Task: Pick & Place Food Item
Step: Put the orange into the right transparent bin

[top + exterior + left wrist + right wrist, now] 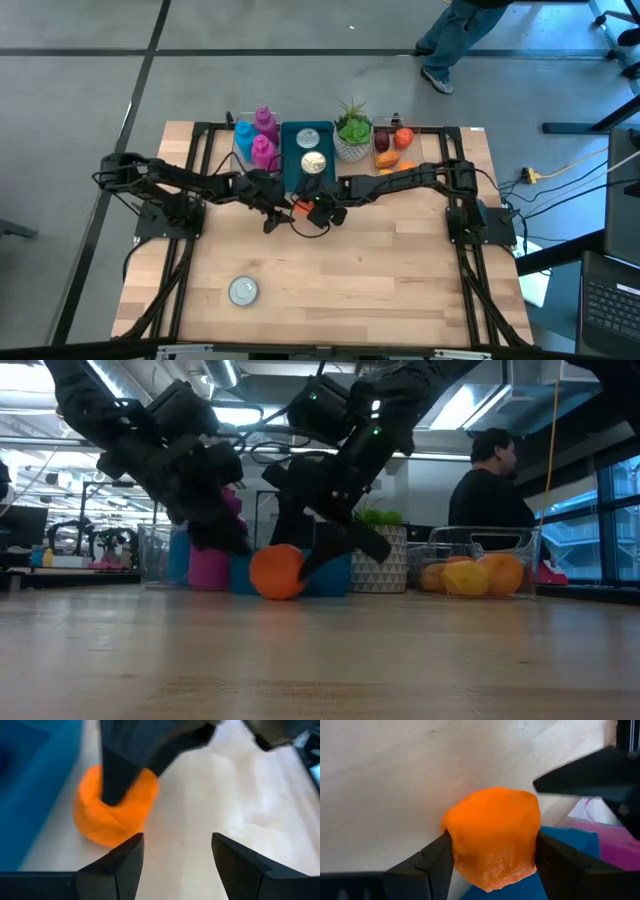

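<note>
The orange food item (pixel 492 837) sits on the wooden table (pixel 380 280) squarely between the right gripper (pixel 492 855) fingers, which are still part open around it, while the left gripper (pixel 175 862) hangs just beside it, parted and empty.

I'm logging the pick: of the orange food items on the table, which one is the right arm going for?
The lone orange fruit lying on the bare wood between both arms, between the right gripper's jaws; the others sit in the clear bin.

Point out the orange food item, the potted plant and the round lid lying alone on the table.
orange food item (pixel 492 832): right wrist view, middle of its surface.
potted plant (pixel 352 128): high view, leaves.
round lid (pixel 243 290): high view, its centre.
</note>
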You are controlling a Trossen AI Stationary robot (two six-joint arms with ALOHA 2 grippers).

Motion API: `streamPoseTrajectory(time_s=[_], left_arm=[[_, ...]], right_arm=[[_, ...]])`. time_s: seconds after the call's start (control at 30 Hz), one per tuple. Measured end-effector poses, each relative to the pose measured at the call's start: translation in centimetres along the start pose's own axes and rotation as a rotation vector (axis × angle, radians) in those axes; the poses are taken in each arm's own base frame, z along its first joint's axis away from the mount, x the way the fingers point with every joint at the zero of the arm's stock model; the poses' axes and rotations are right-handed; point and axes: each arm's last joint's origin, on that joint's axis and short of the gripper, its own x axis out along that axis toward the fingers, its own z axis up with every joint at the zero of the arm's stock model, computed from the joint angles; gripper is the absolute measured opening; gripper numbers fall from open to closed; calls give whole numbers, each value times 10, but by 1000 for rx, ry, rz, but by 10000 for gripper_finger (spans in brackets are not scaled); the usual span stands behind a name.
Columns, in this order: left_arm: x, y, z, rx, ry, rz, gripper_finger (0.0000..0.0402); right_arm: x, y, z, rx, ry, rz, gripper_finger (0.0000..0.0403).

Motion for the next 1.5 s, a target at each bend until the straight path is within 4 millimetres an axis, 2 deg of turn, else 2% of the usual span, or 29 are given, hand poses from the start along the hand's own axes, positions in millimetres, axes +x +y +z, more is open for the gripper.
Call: streamPoseTrajectory(time_s=[0.27, 0.4, 0.53, 0.7, 0.9, 1.13, 1.33, 1.5], left_arm=[[-17, -15, 13, 33, -75, -78, 223], [-33, -23, 19, 75, -114, -83, 223], [-51, -28, 24, 104, -165, -49, 223], [-71, -34, 30, 140, -234, -61, 223], [-88, -40, 33, 191, -300, -67, 223], [-92, -41, 32, 194, -297, -66, 223], [-91, -40, 30, 194, -274, -61, 223], [-91, -40, 30, 208, -274, -62, 223]], right_arm=[[-24, 3, 3, 117, 7, 79, 230], [-44, -4, 2, 192, 37, 40, 224], [-70, -11, 3, 225, 99, -31, 224], [-112, -21, -2, 326, 121, -109, 224], [-168, -33, -25, 547, 140, -227, 224], [-221, -28, -61, 725, 278, -296, 223], [-250, -19, -90, 891, 348, -298, 223], [-258, -3, -111, 999, 393, -318, 223]])
